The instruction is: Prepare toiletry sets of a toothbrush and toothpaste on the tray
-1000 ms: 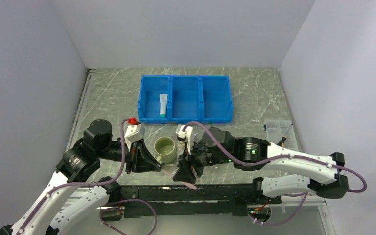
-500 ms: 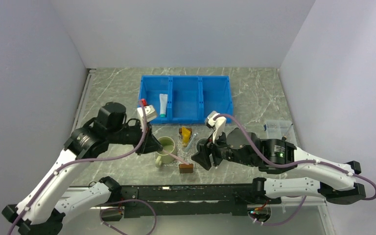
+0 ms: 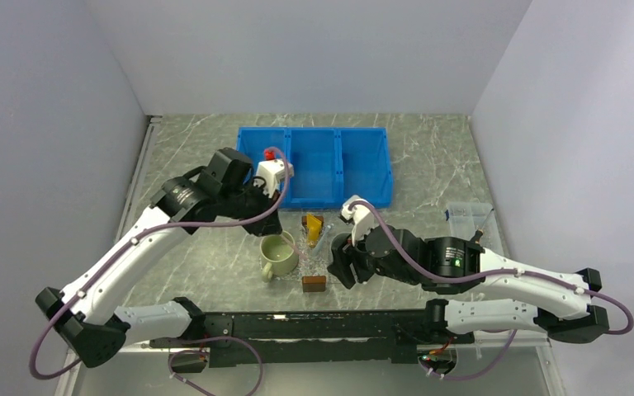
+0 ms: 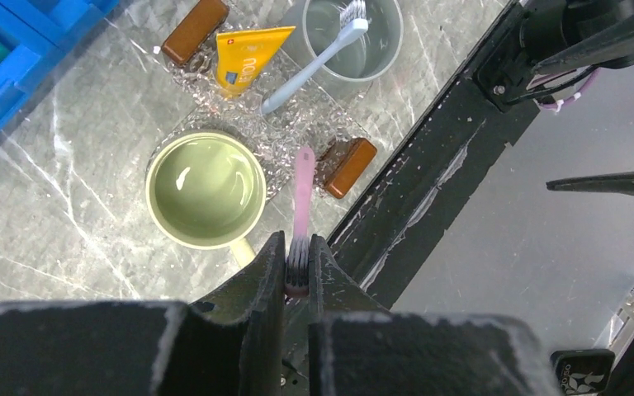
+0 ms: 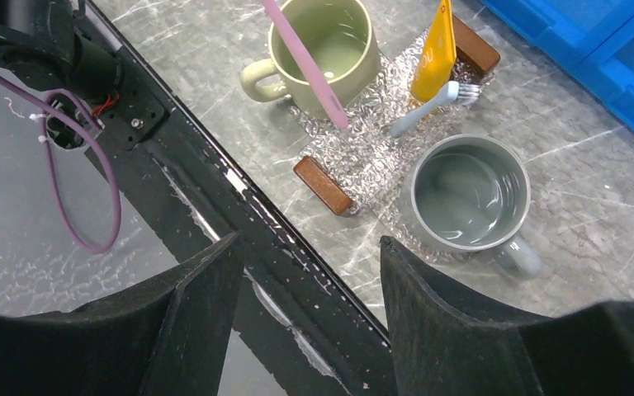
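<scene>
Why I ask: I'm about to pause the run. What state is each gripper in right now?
Left gripper: shut on the pink toothbrush.
Right gripper: open, holding nothing.

No word or number could be read with certainty. The yellow-orange toothpaste tube (image 4: pixel 246 59), lying at about one o'clock from the green mug (image 4: pixel 206 188) in the left wrist view, carried white lettering along its body, a small red square mark near its wide end and a blue patch beside the lettering. All of this was too small and too tilted to make out. At five o'clock in that same view, a black part (image 4: pixel 582 373) bore a pale emblem with tiny characters beneath it, also illegible.
</scene>
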Motion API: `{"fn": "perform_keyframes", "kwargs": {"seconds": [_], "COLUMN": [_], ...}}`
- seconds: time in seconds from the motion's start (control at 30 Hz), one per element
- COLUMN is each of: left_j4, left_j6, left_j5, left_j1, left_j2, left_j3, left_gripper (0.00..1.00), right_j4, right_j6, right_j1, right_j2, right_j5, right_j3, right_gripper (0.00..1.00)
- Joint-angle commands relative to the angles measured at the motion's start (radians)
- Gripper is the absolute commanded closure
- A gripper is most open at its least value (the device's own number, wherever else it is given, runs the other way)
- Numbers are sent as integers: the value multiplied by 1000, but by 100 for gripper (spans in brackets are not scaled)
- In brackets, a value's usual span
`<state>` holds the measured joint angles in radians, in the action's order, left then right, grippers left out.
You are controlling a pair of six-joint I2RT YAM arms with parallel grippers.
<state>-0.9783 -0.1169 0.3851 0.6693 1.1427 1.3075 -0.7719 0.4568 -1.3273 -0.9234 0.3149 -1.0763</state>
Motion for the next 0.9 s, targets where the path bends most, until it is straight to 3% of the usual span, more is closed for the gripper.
{"fn": "perform_keyframes", "kwargs": {"seconds": [0.0, 0.53, 0.87], "left_j4": [-17, -101, -137], "left_j6": [-10, -37, -33], "left_j5": [-67, -248, -300], "left_j1": [50, 240, 299], "left_j2": [54, 263, 363], "left_j3": [76, 253, 313], "left_gripper": [100, 100, 100], "right_j4": [-12, -37, -32], "right_j6": [16, 63, 80], "right_j1": [2, 1, 2], "right_j2": [47, 158, 188], "right_j5": [42, 55, 44], "right_j3": [17, 90, 117], "right_gripper": [37, 37, 37]}}
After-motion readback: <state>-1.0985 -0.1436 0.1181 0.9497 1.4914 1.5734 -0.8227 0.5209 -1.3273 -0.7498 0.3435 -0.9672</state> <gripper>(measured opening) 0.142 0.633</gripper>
